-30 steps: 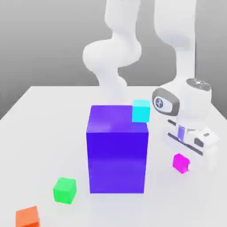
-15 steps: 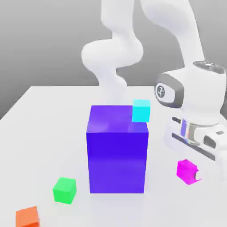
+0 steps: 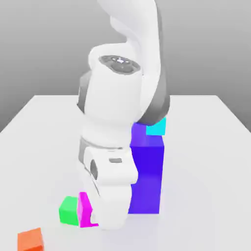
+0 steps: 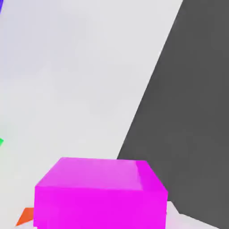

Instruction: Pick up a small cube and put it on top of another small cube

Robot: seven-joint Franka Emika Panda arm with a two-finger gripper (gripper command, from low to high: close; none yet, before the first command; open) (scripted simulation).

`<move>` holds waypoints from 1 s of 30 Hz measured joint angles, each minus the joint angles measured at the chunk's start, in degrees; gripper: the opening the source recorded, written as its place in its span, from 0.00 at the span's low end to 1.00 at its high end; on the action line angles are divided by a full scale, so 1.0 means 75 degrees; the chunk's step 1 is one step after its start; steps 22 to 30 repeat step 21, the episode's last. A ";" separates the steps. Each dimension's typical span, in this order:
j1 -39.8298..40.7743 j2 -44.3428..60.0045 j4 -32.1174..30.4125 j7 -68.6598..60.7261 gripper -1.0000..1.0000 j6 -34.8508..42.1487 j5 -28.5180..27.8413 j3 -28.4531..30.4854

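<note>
Two small cubes sit almost side by side near the front of the white surface (image 3: 44,127) in the exterior view: the magenta cube (image 3: 85,211) and the green cube (image 3: 69,210), the magenta one just to the exterior view's right of the green and looking as if it touches it, though I can't be sure of contact from here. The magenta cube is clamped in the gripper (image 3: 98,221), whose jaws are closed tight on it; the bulky white hand and wrist cover most of the cube, leaving just its left face showing. Whether the cube rests on the surface or hangs slightly above it, I cannot tell.

The hand view gives what the exterior view hides: the magenta cube (image 4: 101,195) seen large and close, its upper face and one side plainly visible, with the pale surface (image 4: 80,76) stretching away beyond it to a dark backdrop. A sliver of green (image 4: 1,142) shows at that picture's edge, and a corner of the orange cube (image 4: 24,216) pokes out beside the magenta one.

From the exterior view, the orange cube (image 3: 30,240) lies at the front corner, apart from the green one. Behind the arm stands the big blue-violet block (image 3: 147,176), with a cyan cube (image 3: 158,127) at its top far corner, partly covered by the arm.
</note>
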State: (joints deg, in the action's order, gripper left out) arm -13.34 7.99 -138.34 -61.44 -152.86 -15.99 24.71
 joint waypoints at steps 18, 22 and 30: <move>0.1448 0.0351 -0.1895 -0.3928 1.00 -0.1246 0.3758 -0.0628; 0.1448 0.0351 -0.1895 -0.3928 1.00 -0.1246 0.3758 -0.0627; 0.1448 0.0351 -0.1895 -0.3928 1.00 -0.1246 0.3758 -0.0627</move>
